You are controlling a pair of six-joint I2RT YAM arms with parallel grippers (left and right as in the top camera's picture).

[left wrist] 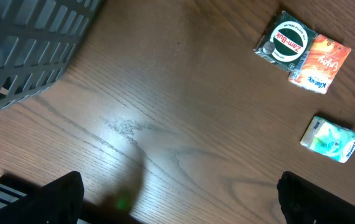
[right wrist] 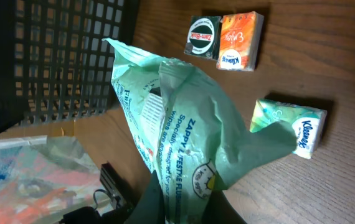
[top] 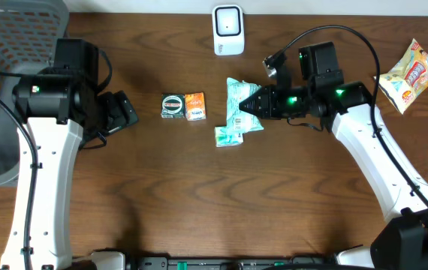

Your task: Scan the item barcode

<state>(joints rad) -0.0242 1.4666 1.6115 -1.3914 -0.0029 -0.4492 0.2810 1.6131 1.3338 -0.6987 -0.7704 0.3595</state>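
A pale green wipes packet (top: 242, 105) hangs above the middle of the table, pinched at one end by my right gripper (top: 257, 103), which is shut on it. In the right wrist view the packet (right wrist: 184, 137) rises crumpled from between the dark fingers of the gripper (right wrist: 187, 202). A white label patch with dark bars shows on its lower side from above. The white scanner (top: 228, 30) stands at the table's back edge, behind the packet. My left gripper (top: 124, 112) hovers at the left, open and holding nothing; the left wrist view shows only bare wood inside the gripper (left wrist: 190, 205).
A round-logo Zam-Buk box (top: 173, 106) and an orange tissue pack (top: 195, 106) lie side by side left of the packet. A green Kleenex pack (top: 227, 136) lies just below it. A snack bag (top: 409, 75) sits far right, a grey mesh basket (top: 19, 30) at the back left.
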